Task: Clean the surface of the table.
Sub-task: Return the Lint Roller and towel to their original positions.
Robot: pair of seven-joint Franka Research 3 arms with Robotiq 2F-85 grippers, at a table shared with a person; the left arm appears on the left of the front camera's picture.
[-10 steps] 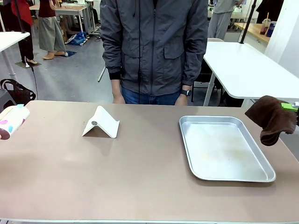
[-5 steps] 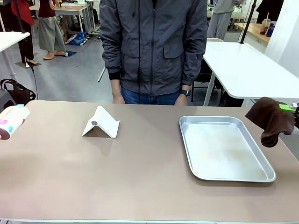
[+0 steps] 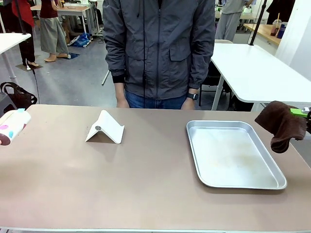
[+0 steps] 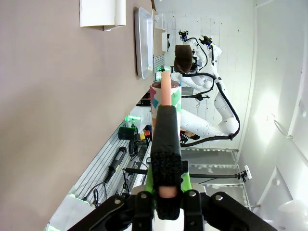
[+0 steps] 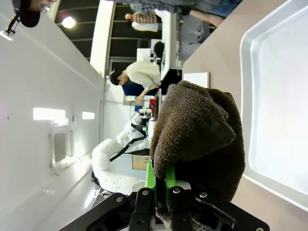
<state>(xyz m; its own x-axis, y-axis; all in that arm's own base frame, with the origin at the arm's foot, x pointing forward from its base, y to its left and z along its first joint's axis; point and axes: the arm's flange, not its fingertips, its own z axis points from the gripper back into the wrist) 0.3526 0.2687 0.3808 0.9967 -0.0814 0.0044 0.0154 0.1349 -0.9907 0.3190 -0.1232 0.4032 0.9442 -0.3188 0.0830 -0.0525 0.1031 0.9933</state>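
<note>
Nothing on the table (image 3: 146, 184) has shifted — right jaws still clamp the brown cloth (image 3: 282, 124), left jaws the roller (image 3: 10, 127).

Left gripper (image 4: 166, 113): at the left side, wrist rolled a quarter turn, fingers level and pointing right; jaws clamped on a pink roller handle (image 4: 166, 84).
Right gripper (image 3: 305, 114): at the right edge, raised, pointing left; jaws closed on a brown cloth (image 3: 281, 124) that drapes over the green pads (image 5: 153, 175).
Right arm (image 4: 214, 103): white, elbow bent, wrist held high.
Left arm (image 5: 113, 156): white, bent, far off in the right wrist view.
</note>
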